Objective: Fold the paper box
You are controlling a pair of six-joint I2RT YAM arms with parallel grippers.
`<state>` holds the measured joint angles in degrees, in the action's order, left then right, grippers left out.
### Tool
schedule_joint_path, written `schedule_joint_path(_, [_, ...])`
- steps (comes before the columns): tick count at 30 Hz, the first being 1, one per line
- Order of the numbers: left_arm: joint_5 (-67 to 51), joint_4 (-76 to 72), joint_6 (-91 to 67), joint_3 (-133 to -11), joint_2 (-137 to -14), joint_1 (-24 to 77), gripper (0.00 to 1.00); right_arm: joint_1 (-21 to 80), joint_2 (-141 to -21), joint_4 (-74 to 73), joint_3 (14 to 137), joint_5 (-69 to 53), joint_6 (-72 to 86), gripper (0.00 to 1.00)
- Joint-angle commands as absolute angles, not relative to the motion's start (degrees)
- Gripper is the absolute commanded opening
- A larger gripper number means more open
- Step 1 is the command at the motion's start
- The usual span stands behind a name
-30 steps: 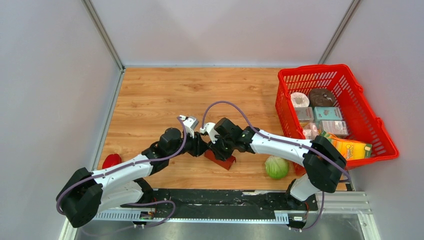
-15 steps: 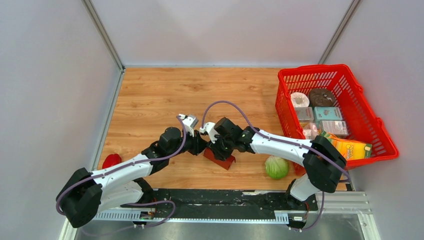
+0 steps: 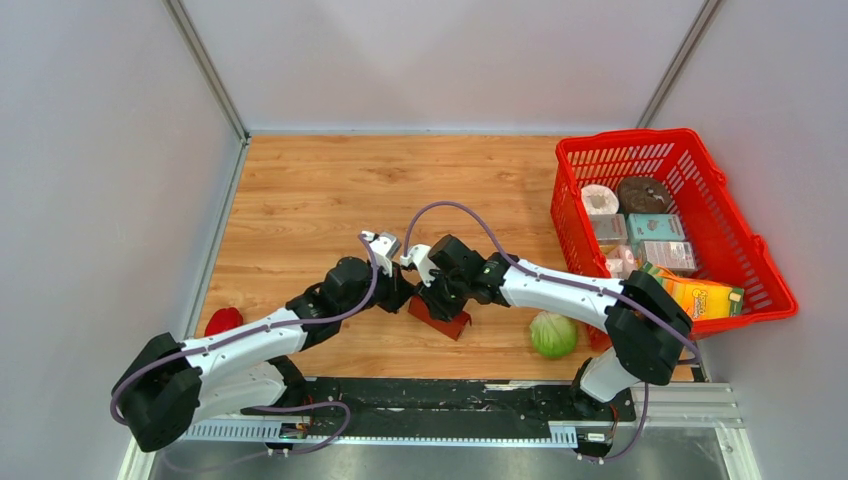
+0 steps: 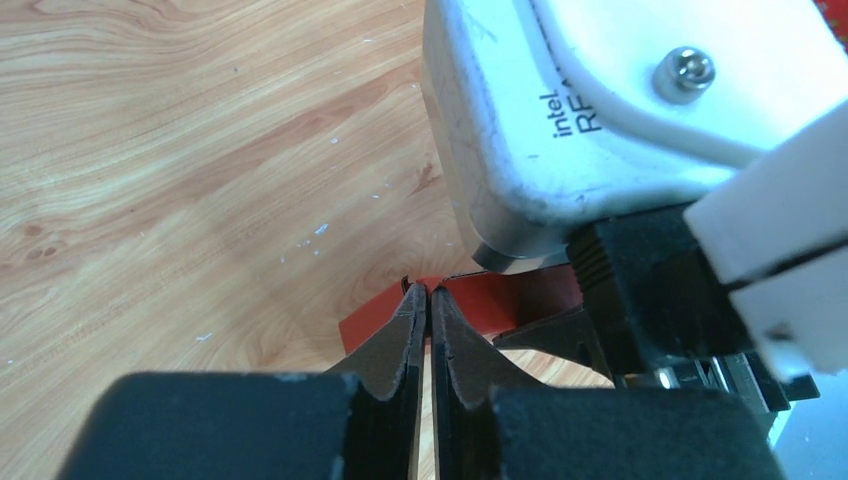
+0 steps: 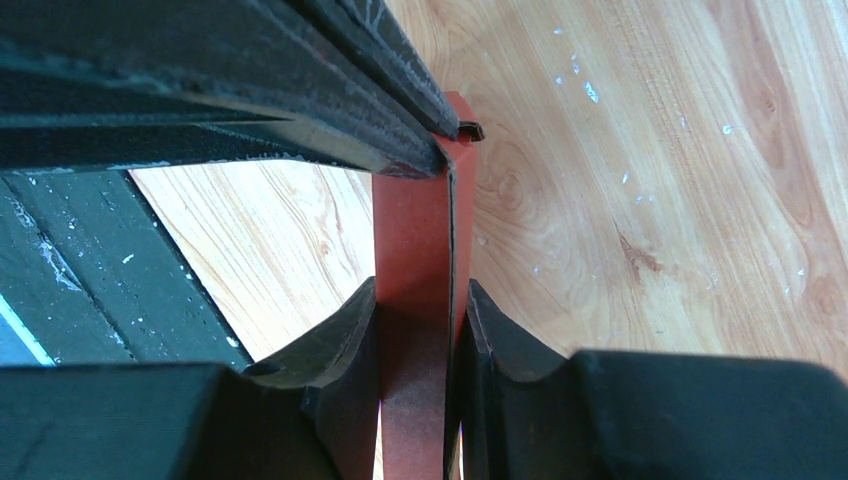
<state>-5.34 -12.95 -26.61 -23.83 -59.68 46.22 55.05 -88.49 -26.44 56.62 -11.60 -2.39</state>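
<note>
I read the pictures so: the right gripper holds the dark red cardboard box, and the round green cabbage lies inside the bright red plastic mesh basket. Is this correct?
One point is wrong. The right gripper does hold the dark red cardboard box, but the round green cabbage lies on the wooden table, outside the bright red plastic mesh basket. The top external view shows it.

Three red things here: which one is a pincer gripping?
The dark red paper box, centre, clamped in the right pincer; mesh basket and small pepper sit apart, untouched.
</note>
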Motion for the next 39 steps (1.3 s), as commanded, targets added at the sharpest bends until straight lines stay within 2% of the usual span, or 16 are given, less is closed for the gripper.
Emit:
schedule_joint_path(1, [-1.06,-10.46,-25.22,-25.93,-60.12,47.02,0.09,55.37,-88.86,-24.35,58.80,-11.60,-2.81,0.18])
schedule_joint_path(14, [3.25,-15.09,-24.52,-22.24,-60.38,47.99,0.00,54.67,-90.61,-24.35,61.17,-9.67,-3.25,0.18])
schedule_joint_path(22, [8.26,-26.36,-24.43,-15.21,-63.37,49.22,0.00,54.58,-92.02,-23.02,61.26,-6.60,-6.49,0.21])
schedule_joint_path(33, [9.49,-29.00,-25.40,-13.01,-64.07,49.31,0.00,54.58,-91.58,-21.71,59.68,-5.10,-7.12,0.22])
schedule_joint_path(39, [9.67,-28.83,-25.14,-13.71,-66.26,49.39,0.00,54.58,-90.35,-20.92,58.62,-5.36,-6.86,0.28])
